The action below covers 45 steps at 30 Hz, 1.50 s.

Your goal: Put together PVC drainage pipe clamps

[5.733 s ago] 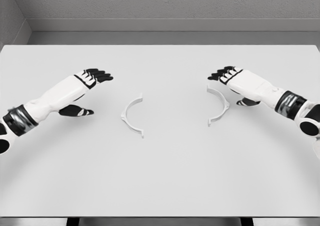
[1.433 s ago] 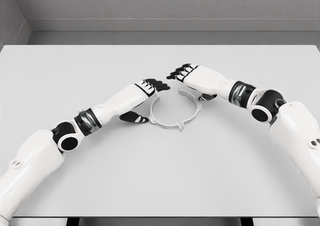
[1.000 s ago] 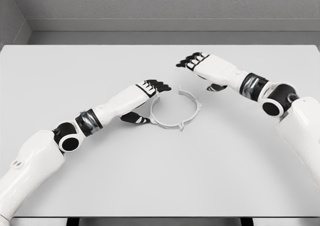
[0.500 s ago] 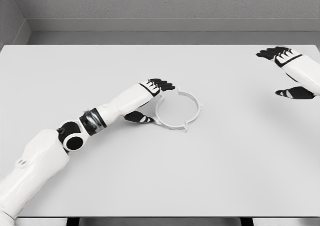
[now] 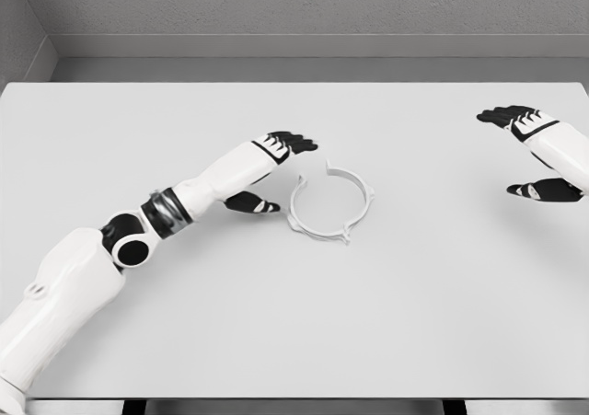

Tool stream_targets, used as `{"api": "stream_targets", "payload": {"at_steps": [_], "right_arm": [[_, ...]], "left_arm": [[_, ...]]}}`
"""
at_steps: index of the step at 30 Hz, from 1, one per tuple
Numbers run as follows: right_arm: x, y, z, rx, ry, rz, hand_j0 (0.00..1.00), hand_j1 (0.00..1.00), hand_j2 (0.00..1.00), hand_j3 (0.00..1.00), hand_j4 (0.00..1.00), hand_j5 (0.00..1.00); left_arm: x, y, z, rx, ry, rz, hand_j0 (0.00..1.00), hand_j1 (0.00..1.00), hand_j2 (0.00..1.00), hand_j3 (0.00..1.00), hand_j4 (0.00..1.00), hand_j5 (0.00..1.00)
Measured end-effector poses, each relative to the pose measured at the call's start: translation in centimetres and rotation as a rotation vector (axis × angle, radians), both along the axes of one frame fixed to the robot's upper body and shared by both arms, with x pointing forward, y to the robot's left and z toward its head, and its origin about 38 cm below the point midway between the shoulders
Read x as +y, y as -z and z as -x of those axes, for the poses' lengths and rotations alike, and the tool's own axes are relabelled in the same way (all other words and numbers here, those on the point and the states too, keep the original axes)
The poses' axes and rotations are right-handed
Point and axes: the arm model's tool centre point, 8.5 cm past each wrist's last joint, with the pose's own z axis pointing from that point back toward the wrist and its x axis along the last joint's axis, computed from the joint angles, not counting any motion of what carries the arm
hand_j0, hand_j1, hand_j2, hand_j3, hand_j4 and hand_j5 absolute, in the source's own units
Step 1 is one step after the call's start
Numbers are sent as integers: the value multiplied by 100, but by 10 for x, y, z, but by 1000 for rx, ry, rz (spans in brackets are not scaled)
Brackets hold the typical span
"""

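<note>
Two white half-ring clamp pieces lie together as one ring (image 5: pixel 332 204) near the middle of the white table (image 5: pixel 294 323), with a small gap at the ring's upper left and tabs at its lower and right sides. My left hand (image 5: pixel 276 171) hovers just left of the ring, fingers extended, thumb low beside it, holding nothing. My right hand (image 5: pixel 534 153) is far off at the right edge, fingers relaxed and holding nothing.
A grey wall runs along the table's far edge (image 5: pixel 294 70). My left forearm and elbow (image 5: pixel 138 236) stretch across the table's left half.
My left hand has drawn back slightly to the left, away from the ring. The ring has shifted a little and its gap at the upper left shows. The right hand stays at the right edge.
</note>
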Motion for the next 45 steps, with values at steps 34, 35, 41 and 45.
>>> {"api": "stream_targets", "payload": {"at_steps": [34,35,41,45], "right_arm": [[157,-10,-115,-75,-207,309,100,100,100,100,100,100],[162,2,-117,-45,-211,308,100,100,100,100,100,100],[186,38,-129,68,-222,266,100,100,100,100,100,100],[191,51,-130,107,-219,250,100,100,100,100,100,100]], "left_arm": [[114,-52,-7,-121,-149,-116,100,100,100,100,100,100],[115,-54,-8,-124,-150,-117,100,100,100,100,100,100],[118,-55,-11,-124,-158,-125,100,100,100,100,100,100],[120,-54,-14,-120,-165,-132,100,100,100,100,100,100]]}}
